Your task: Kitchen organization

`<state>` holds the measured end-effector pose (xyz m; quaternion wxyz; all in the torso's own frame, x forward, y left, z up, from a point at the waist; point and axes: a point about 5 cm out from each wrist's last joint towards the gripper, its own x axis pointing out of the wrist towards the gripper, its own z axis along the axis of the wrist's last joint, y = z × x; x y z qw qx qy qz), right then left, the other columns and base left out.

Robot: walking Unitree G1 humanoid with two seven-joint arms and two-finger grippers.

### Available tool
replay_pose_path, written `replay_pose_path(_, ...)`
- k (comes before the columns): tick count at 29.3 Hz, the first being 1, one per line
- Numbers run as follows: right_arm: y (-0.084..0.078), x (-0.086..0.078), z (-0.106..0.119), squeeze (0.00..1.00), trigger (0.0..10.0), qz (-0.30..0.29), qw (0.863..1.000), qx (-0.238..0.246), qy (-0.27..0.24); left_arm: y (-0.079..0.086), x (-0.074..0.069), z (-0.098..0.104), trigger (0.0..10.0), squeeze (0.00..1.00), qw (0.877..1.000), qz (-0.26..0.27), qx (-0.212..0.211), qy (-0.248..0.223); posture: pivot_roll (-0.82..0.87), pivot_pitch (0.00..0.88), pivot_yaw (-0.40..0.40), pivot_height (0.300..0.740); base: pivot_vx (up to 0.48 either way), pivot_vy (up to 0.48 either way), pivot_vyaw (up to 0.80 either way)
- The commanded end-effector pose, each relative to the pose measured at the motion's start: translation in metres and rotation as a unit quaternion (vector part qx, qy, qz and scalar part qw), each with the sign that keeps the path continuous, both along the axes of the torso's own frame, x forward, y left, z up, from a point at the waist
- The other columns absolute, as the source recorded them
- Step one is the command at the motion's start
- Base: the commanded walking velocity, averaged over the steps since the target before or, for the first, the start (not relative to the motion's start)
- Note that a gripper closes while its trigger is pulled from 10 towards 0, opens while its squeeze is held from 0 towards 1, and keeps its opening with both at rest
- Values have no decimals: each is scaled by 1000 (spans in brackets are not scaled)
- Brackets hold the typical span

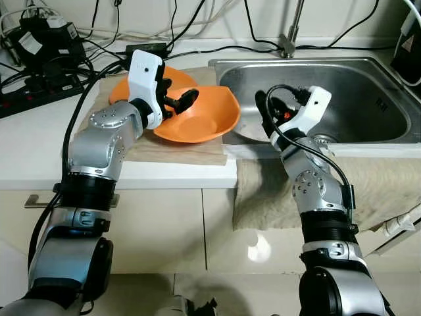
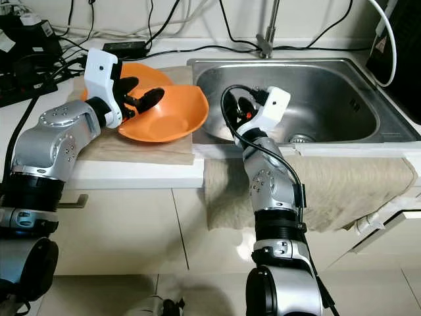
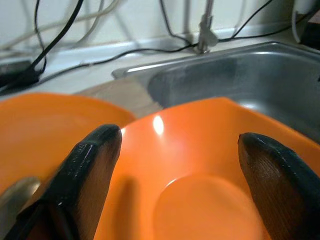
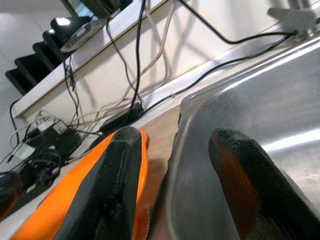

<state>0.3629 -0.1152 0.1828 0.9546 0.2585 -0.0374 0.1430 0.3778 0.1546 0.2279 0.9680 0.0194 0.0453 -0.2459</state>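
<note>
An orange bowl (image 1: 209, 120) lies tilted on a wooden board (image 1: 181, 153), its right rim over the edge of the steel sink (image 1: 371, 99). Behind it and to the left sits an orange plate (image 1: 118, 89). My left gripper (image 1: 176, 99) hovers open at the bowl's left rim; in the left wrist view its fingers (image 3: 92, 165) stand wide apart with the bowl's inside (image 3: 200, 200) between them. My right gripper (image 1: 266, 110) hovers above the sink near its left side, open, with the sink's rim (image 4: 180, 125) between its fingers and the bowl (image 4: 65, 210) just beyond.
A faucet (image 1: 287, 39) stands behind the sink. A power strip and tangled cables (image 1: 39, 59) crowd the back left of the counter. A beige towel (image 1: 381, 187) hangs over the counter's front edge on the right. Cabinet fronts and tiled floor lie below.
</note>
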Motion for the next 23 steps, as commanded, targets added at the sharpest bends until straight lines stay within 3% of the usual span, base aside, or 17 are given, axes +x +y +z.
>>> replay_pose_path(1, 1, -3, -7, 0, 10000, 1, 1000, -2, 15, 9, 3, 6, 10000, 0, 1000, 10, 3, 3, 97, 0, 37, 740, 0, 0, 0)
replay_pose_path(13, 5, -8, -16, 0, 10000, 11, 999, 5, 35, 43, 13, 13, 10000, 0, 996, 45, -14, 73, 101, 0, 46, 740, 0, 0, 0)
replay_pose_path(17, 6, -8, -16, 0, 10000, 12, 999, 7, 37, 43, 15, 11, 10000, 0, 994, 41, -19, 99, 102, 0, 48, 740, 0, 0, 0)
replay_pose_path(21, 6, -8, -15, 0, 10000, 11, 999, -1, 34, 43, 15, 10, 10000, 0, 994, 40, -14, 99, 104, 0, 48, 740, 0, 0, 0)
replay_pose_path(23, 7, -7, -14, 0, 10000, 7, 999, -27, 26, 39, 13, 12, 10000, 0, 996, 31, 0, 83, 103, 0, 49, 740, 0, 0, 0)
